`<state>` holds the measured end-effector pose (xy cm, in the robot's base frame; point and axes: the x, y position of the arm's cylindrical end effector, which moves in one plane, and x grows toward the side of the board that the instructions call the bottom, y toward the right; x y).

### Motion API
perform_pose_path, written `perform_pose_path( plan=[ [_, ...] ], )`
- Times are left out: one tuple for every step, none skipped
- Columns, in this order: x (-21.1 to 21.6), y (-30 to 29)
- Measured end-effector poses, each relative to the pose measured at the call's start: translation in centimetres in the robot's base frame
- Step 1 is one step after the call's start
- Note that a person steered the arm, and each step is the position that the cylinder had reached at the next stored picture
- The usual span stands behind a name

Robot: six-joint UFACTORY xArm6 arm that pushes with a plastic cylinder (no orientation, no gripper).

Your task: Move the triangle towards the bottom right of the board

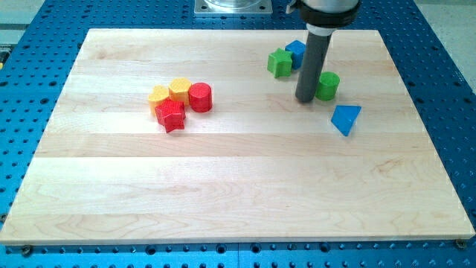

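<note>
Blue triangle point(346, 119) right of board centre, lower right of my tip point(306, 99). Green cylinder point(327, 85) touching tip's right. Green star point(280, 62), blue block point(296, 51) above-left. No claw: bare rod.

- Your arm enters from the view's top edge, right of centre; only its dark lower housing shows there, cut off by the frame.
- From that housing one straight dark grey rod point(313, 63) hangs down, upright, with barely any lean.
- The rod is a plain cylinder of even thickness along its whole visible length.
- My tip point(306, 99) is the rod's lower end, and it sits down at the level of the surface in the view's upper right part.
- No other joints or links of your arm are visible.
</note>
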<state>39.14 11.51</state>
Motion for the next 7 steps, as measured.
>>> perform_pose_path(
  plan=[
    [2.0,4.6],
    [3.8,8.0],
    [9.4,7.1],
    [8.7,6.5],
    [7.1,-1.4],
    [11.7,0.2],
    [11.1,3.5]
  ],
)
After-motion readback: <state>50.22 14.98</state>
